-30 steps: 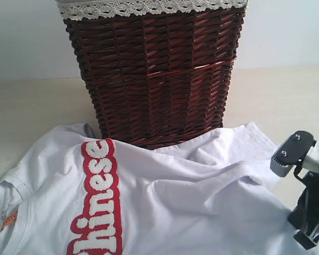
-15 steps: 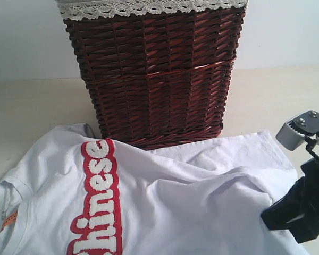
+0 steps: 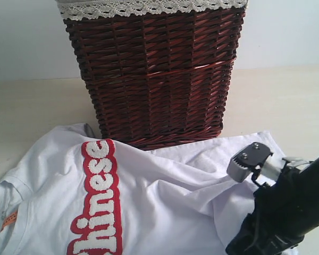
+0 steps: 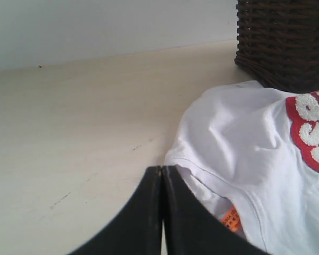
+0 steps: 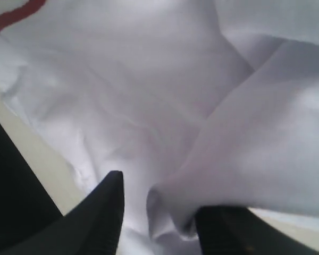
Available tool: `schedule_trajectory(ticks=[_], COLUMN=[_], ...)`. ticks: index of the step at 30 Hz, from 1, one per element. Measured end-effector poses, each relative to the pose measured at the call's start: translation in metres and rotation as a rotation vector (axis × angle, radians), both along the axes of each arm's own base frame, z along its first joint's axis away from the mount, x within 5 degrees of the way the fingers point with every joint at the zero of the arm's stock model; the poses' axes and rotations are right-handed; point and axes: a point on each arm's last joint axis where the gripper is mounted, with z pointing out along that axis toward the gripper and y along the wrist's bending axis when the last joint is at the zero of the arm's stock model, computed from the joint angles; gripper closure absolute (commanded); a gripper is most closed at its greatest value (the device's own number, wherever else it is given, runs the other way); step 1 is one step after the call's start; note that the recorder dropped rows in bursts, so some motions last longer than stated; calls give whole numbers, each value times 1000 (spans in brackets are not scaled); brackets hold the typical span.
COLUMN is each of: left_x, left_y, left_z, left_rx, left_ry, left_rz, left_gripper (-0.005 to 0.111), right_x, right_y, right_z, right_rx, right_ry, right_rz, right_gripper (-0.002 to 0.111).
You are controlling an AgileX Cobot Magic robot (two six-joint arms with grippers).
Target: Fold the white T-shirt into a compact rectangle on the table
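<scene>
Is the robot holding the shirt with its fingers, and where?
Nothing looks held. The left fingers are shut on nothing; the right fingers stand apart, with a fold of the white T-shirt lying loose between them.

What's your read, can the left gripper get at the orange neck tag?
Probably yes: the shut left gripper sits well above the orange neck tag on the white T-shirt, nothing between them, though it must open first.
</scene>
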Motion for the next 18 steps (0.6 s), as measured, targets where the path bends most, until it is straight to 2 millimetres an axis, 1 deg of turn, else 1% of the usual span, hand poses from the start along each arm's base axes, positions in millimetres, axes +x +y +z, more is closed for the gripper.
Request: schedule_trajectory(ticks=[3, 6, 8, 10, 14, 18], left_x=[0, 0, 0, 0, 0, 0], left_y=[0, 0, 0, 0, 0, 0], left_z=[0, 0, 0, 0, 0, 0], left_rx=[0, 0, 0, 0, 0, 0], left_ry=[0, 0, 0, 0, 0, 0], left_rz=[0, 0, 0, 0, 0, 0], left_gripper=[107, 107, 107, 107, 107, 107], right_x=[-1, -1, 0, 1, -1, 1], right_y=[12, 18, 20, 18, 5, -24], right_z=[-4, -2, 4, 15, 40, 59], right_rx=[-10, -6, 1, -6, -77, -179], right_ry=[6, 4, -19, -73, -239, -385], right_rz=[39, 59, 76, 101, 158, 152], right_gripper=[65, 65, 65, 64, 59, 58])
